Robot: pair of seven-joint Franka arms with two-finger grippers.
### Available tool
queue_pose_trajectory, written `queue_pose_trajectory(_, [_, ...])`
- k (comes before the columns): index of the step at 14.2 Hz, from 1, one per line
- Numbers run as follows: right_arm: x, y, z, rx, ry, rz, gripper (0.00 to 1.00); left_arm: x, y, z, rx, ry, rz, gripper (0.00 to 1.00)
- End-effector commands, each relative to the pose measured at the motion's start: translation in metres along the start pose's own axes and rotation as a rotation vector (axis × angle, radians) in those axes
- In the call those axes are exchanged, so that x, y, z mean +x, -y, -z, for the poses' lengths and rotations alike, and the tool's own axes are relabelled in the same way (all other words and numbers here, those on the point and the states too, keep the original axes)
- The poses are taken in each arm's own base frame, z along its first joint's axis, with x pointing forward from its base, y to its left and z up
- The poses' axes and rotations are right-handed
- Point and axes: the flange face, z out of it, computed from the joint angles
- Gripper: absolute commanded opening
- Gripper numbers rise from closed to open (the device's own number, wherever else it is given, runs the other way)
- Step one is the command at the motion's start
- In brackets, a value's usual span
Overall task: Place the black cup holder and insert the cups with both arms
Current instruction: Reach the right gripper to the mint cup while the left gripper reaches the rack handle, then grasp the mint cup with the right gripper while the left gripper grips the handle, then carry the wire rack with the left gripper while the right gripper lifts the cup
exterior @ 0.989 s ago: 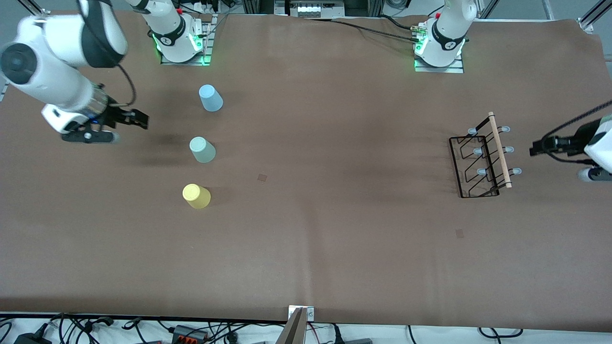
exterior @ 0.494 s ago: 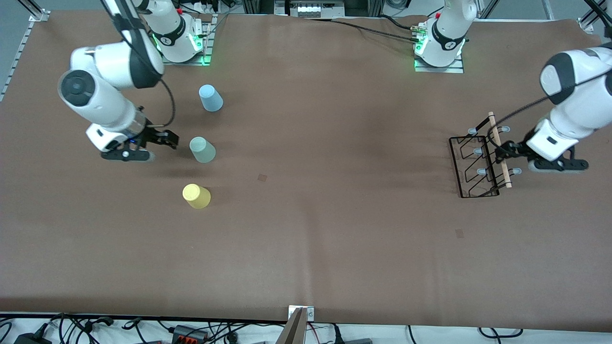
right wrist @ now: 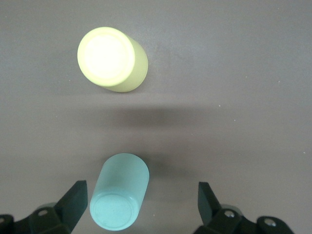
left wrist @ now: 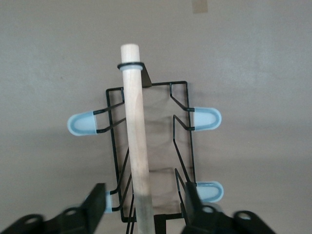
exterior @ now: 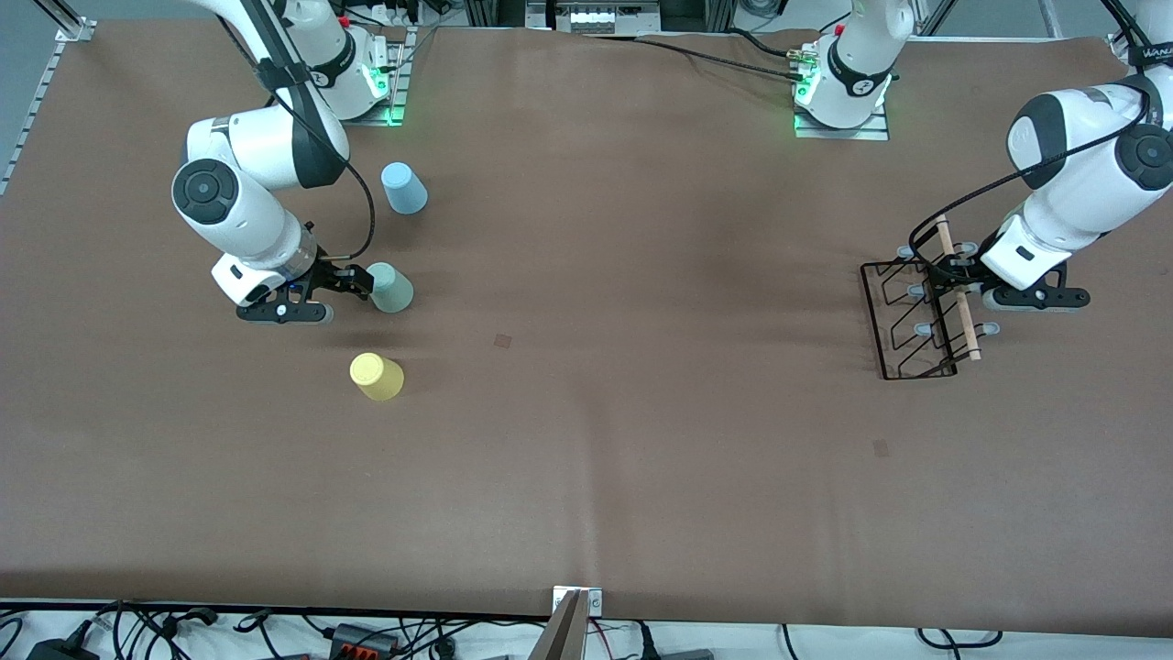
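Left hand (left wrist: 141, 214) spread open astride wooden rod of black cup holder (exterior: 919, 310) at left arm's worktop end; right hand (right wrist: 141, 207) open above grey-green cup (exterior: 389, 286), gripping nothing.

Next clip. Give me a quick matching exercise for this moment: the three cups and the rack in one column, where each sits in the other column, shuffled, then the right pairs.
Things:
1. light blue cup
2. grey-green cup
3. yellow cup
4. black rack

Places:
A. cup nearest the front camera
B. below the open fingers of the right hand
C. under the left hand, whose open fingers straddle its wooden rod
D. cup closest to the right arm's base

Pairs: 1-D, 2-B, 3-A, 4-C
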Motion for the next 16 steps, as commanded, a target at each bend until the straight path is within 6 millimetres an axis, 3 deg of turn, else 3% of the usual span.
queue_pose_trajectory(1, [-0.001,0.01,-0.005,0.006,-0.012,0.001,1.0,-0.005,-0.001,0.001,0.018,-0.007,-0.025,0.46])
queue_pose_trajectory(5, [-0.004,0.025,-0.027,0.014,-0.036,-0.042,1.0,-0.007,0.005,-0.005,0.013,0.023,-0.012,0.11])
queue_pose_trajectory(7, [-0.009,0.025,-0.037,0.011,-0.026,-0.042,1.0,-0.005,0.005,-0.004,0.013,0.019,-0.012,0.02])
queue_pose_trajectory(9, [-0.013,0.026,-0.044,0.012,-0.027,-0.039,1.0,-0.001,0.005,0.005,0.016,0.002,-0.013,0.01])
queue_pose_trajectory(11, [-0.019,0.028,-0.055,0.014,-0.033,-0.04,1.0,0.015,-0.004,0.031,0.019,-0.012,-0.032,0.01])
queue_pose_trajectory(14, [-0.028,0.037,-0.062,0.015,-0.03,-0.074,1.0,0.046,-0.015,0.096,0.019,0.035,-0.063,0.01])
queue_pose_trajectory(16, [-0.033,0.041,-0.069,0.014,-0.023,-0.083,1.0,0.06,-0.033,0.12,0.016,0.041,-0.089,0.01])
